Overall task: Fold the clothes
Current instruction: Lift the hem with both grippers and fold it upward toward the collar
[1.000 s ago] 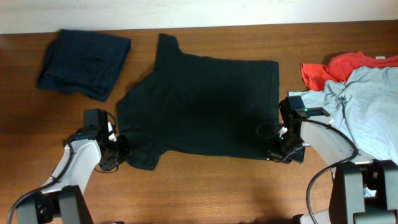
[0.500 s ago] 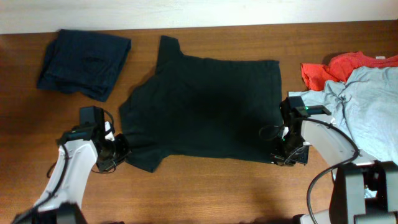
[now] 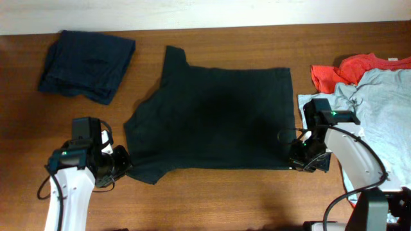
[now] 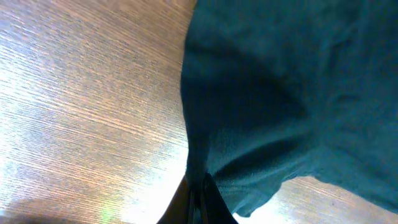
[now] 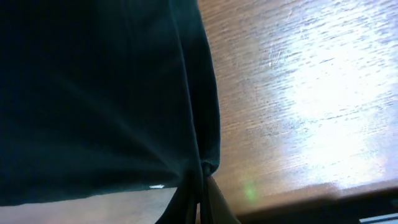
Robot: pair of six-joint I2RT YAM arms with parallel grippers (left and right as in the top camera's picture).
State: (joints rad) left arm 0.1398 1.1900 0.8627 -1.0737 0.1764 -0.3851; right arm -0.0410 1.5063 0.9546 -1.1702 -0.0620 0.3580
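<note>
1. Compared with one second before, the black short-sleeved cloth T-shirt (image 3: 212, 115) is stretched wider, its near edge lifted off the brown wooden table (image 3: 218, 202). Its right hem edge has shifted a little to the right, and its lower edge is straighter.
2. The left gripper (image 3: 122, 168) has moved higher and outward. It is now at the shirt's lower left sleeve corner, and its arm is still left of the shirt.
3. The right gripper (image 3: 297, 160) has moved a little right and is at the shirt's lower right hem corner.
4. In the left wrist view, the left gripper (image 4: 198, 202) is clenched on a fold of the black shirt (image 4: 298, 93), with the jaws pressed together.
5. In the right wrist view, the right gripper (image 5: 198, 199) is likewise pinched tight on the shirt's corner (image 5: 93, 93).
6. The folded dark navy cloth shirt (image 3: 87, 56), well apart from the black shirt's upper left, has not moved.
7. From overhead, the dark wrist bodies hide both pairs of fingertips, and each wrist view shows only the finger ends at its bottom edge.
8. To the right of the black shirt, the crumpled light blue-grey cloth shirt (image 3: 385, 109) is cut off by the frame. It covers part of the red-orange cloth shirt (image 3: 359, 67).
9. A small white mark (image 5: 155, 185) at the hem is too small to make out.
</note>
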